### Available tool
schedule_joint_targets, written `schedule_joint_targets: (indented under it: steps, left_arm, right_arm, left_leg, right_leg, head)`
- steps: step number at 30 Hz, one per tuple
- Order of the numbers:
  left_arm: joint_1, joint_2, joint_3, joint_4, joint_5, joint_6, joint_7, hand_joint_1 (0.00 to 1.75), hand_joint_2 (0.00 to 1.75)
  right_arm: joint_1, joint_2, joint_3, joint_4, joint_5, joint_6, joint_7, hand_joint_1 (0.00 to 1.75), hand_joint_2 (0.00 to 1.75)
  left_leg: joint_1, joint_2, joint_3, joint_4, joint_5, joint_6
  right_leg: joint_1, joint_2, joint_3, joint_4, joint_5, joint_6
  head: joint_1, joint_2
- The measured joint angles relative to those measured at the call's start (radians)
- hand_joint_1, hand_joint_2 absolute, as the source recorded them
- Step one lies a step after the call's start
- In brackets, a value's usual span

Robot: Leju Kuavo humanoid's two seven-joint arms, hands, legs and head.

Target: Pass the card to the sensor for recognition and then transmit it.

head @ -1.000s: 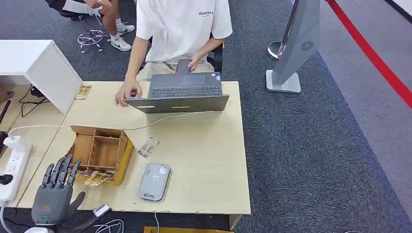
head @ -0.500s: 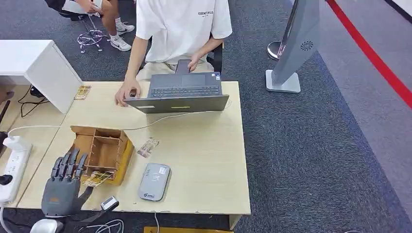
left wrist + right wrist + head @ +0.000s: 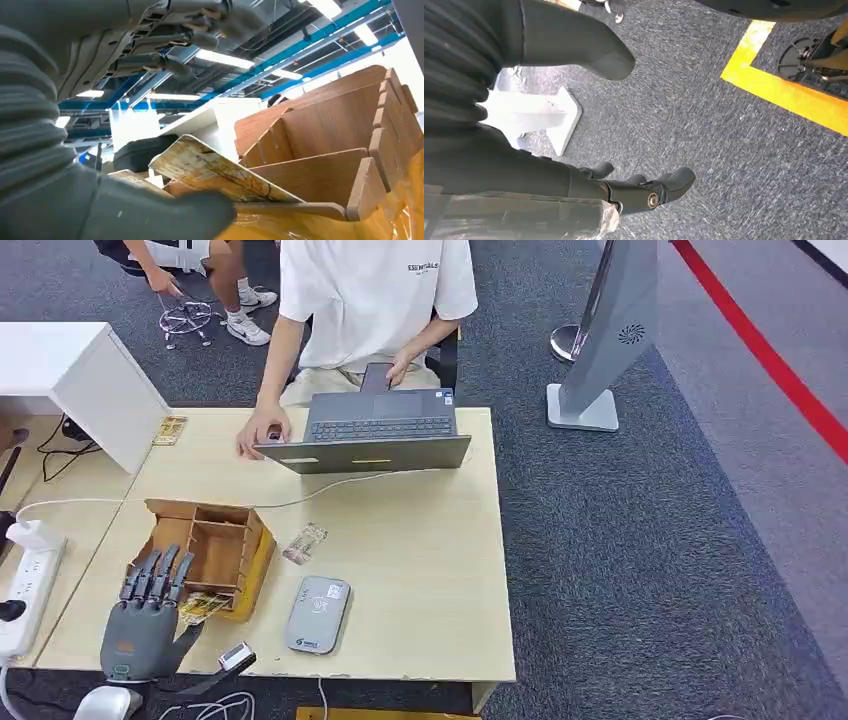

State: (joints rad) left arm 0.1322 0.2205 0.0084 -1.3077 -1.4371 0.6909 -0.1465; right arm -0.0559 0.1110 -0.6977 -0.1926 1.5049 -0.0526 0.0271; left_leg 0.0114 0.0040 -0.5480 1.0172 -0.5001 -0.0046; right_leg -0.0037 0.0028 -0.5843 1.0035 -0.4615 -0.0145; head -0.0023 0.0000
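While the robot stands at the near edge of the table [image 3: 420,540], the scene reads as follows;

Left hand: the left hand [image 3: 143,625] sits at 7 o'clock on the table, just at the front of the wooden box [image 3: 205,550]; its dark fingers [image 3: 158,576] are straight and slightly spread, reaching over the box's near rim; its thumb points toward 3 o'clock, under the card; it holds nothing that the pictures show

Card: the card [image 3: 205,606], yellowish and patterned, leans tilted on the box's front edge at the hand's 1 o'clock, just beside the fingers; whether they touch it I cannot tell; the left wrist view shows the card [image 3: 220,167] lying across the wooden dividers above the grey thumb

Sensor: the grey card reader [image 3: 318,614] lies flat at 3 o'clock from the box, near it

Other card: a second card [image 3: 304,543] lies flat between the box and the laptop [image 3: 370,440]

Right hand: the right hand [image 3: 644,190] hangs over grey carpet, fingers nearly straight, gripping nothing

Person: a person in a white shirt [image 3: 375,300] sits at 12 o'clock, hands at the laptop
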Motion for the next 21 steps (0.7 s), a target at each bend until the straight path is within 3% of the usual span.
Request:
schedule_joint_targets:
  steps: [21]
  left_arm:
    - [-0.026, 0.023, -0.04, 0.066, 0.072, 0.0, 0.001, 1.75, 1.75]
  right_arm:
    - [0.0, 0.0, 0.0, 0.0, -0.005, -0.006, 0.0, 0.0, 1.75]
  left_leg:
    - [0.0, 0.0, 0.0, 0.0, 0.0, 0.0]
  right_leg:
    - [0.0, 0.0, 0.0, 0.0, 0.0, 0.0]
  head:
    - [0.0, 0.0]
